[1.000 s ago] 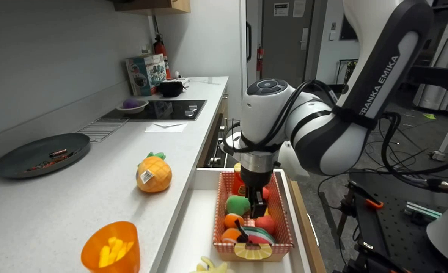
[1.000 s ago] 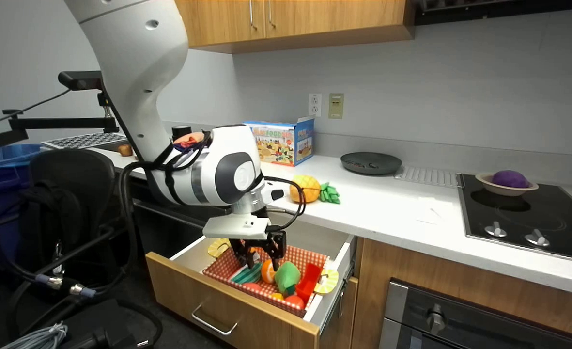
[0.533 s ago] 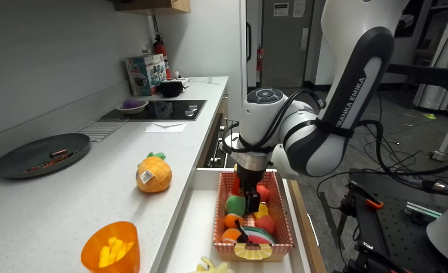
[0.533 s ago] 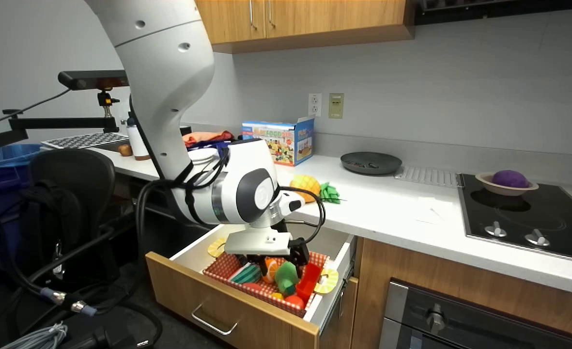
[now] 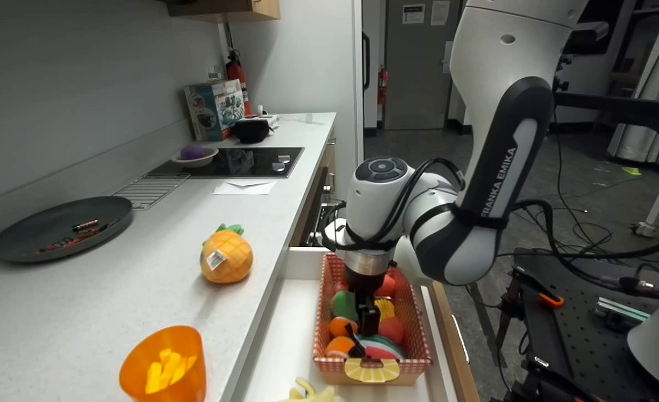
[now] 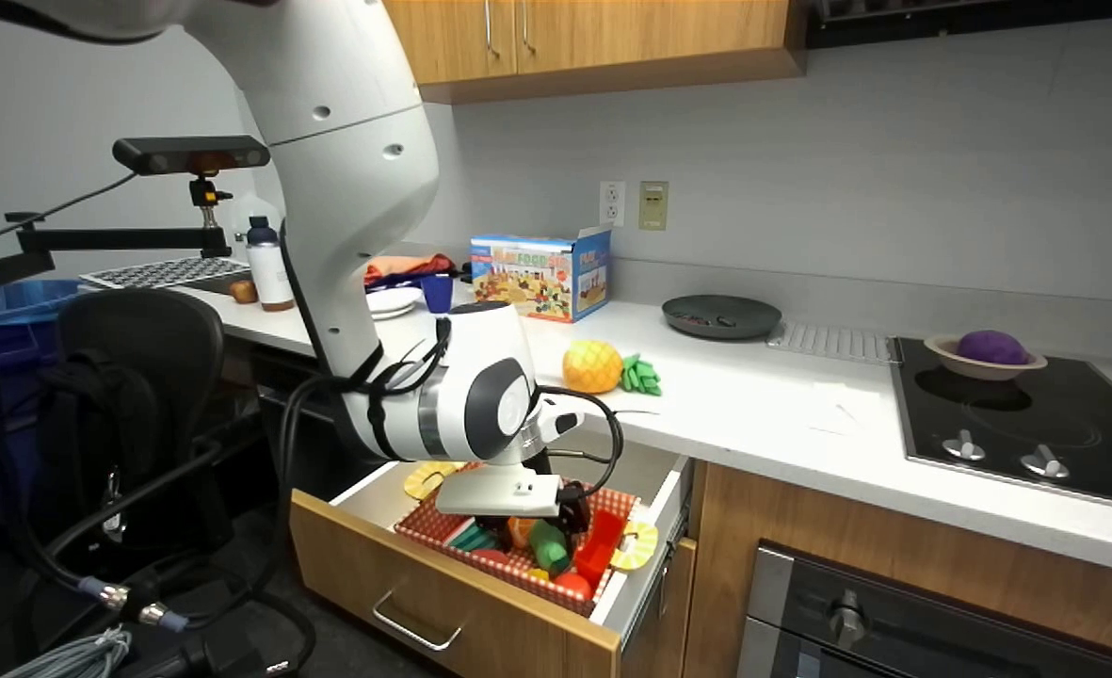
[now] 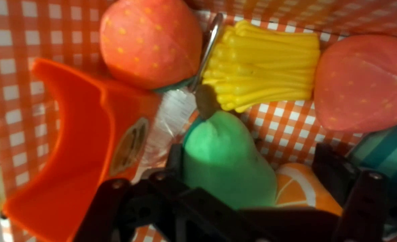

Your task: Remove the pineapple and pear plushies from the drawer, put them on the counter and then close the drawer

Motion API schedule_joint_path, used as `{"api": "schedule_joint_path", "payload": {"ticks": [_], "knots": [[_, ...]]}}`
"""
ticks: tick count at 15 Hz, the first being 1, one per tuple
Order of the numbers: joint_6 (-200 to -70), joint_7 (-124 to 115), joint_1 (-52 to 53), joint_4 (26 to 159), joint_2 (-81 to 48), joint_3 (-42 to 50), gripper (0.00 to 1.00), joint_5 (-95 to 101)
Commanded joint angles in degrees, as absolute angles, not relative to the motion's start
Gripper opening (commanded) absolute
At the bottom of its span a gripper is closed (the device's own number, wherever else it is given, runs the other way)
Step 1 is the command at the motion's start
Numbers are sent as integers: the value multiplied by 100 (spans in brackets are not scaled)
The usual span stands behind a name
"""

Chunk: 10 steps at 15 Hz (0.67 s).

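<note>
The pear plushie (image 7: pixel 228 164) is green with a brown stem. It lies in a red-checkered basket (image 5: pixel 421 335) inside the open drawer (image 6: pixel 443 589), and also shows in both exterior views (image 5: pixel 342 305) (image 6: pixel 548 546). My gripper (image 7: pixel 250 159) is open, pointing down in the basket. One finger is right beside the pear; the other is beyond an orange plushie (image 7: pixel 302 185), so both lie between the fingers. The gripper also shows in both exterior views (image 5: pixel 368 318) (image 6: pixel 532 523). The pineapple plushie (image 5: pixel 227 258) rests on the white counter (image 5: pixel 156 273), also seen in an exterior view (image 6: pixel 593 367).
Around the pear lie a red fries box (image 7: pixel 84 141), yellow fries (image 7: pixel 262 64), strawberries (image 7: pixel 151 43) and a watermelon (image 5: pixel 382 347). On the counter stand an orange cup (image 5: pixel 164 363), a dark pan (image 5: pixel 67 229) and a play-food box (image 6: pixel 537 278). A cooktop (image 6: pixel 1017 424) lies farther along.
The gripper has moved down into the basket, to the pear, staying open. The pineapple and the drawer have not moved.
</note>
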State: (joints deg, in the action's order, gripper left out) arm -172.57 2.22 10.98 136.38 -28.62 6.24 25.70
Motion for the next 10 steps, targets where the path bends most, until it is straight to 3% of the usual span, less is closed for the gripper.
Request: {"api": "schedule_joint_path", "payload": {"ticks": [1,6,10], "knots": [[-17377,517,1123,13431,-3106,587,68,2444],[-17257,474,1388,13406,-2962,792,27,2549],[-16521,379,1582,13610,-2391,821,1,2508]]}}
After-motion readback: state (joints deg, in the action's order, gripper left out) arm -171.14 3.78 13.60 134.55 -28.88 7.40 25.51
